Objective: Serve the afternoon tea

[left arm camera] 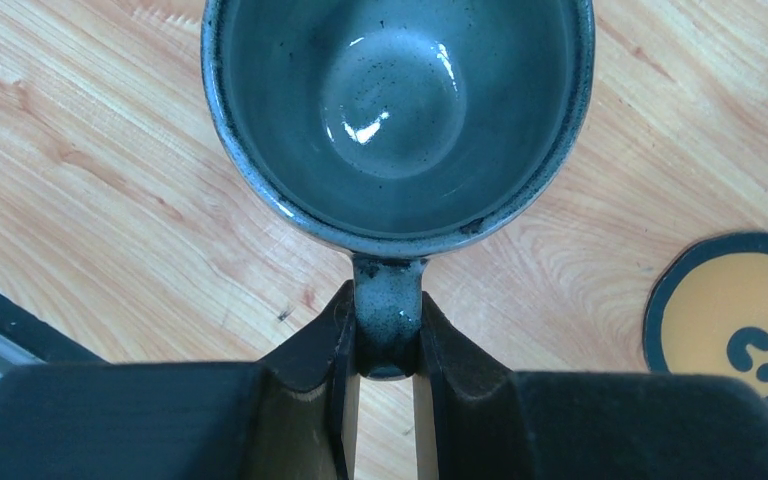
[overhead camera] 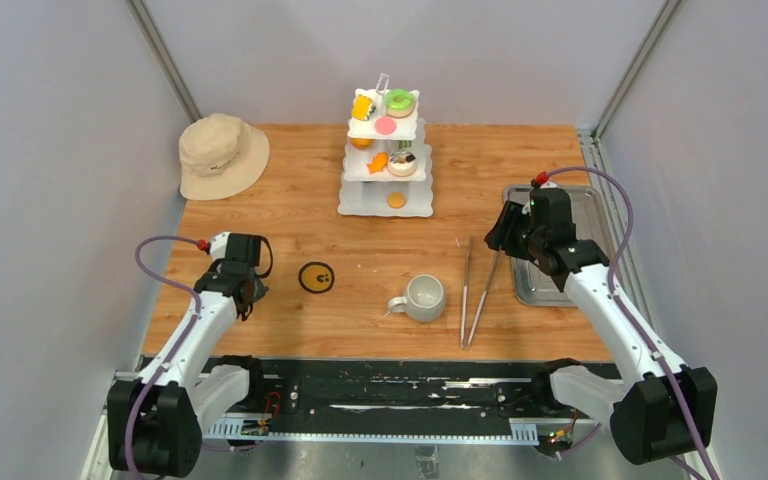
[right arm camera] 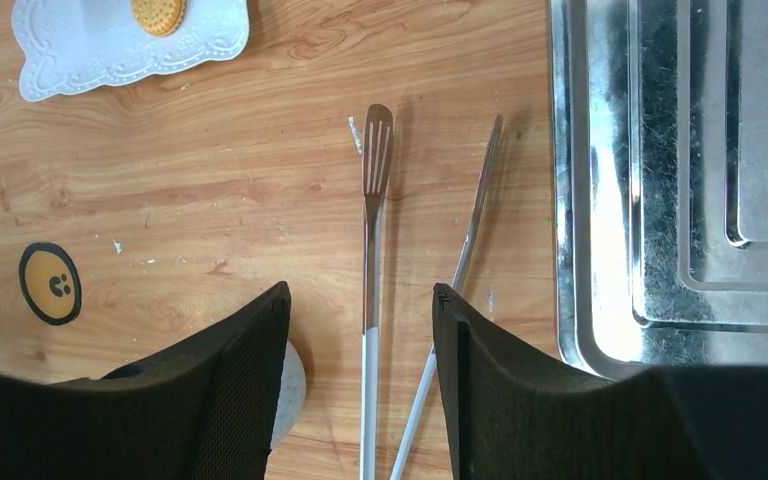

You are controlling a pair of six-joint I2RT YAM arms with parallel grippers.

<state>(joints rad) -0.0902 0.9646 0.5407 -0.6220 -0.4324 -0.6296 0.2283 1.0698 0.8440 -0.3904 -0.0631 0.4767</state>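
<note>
Left wrist view: left gripper (left arm camera: 386, 340) clamped on the handle of the dark teal mug (left arm camera: 395, 110), its bowl straight ahead of the fingers and the yellow coaster (left arm camera: 730, 320) to their right (likely destination). Right gripper (right arm camera: 360, 320) hangs open above the tongs (right arm camera: 372, 230).

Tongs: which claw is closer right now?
Right. The right claw hangs open over the tongs, which show between its fingers. The left claw is well off to the other side, shut on a dark teal mug's handle.
</note>
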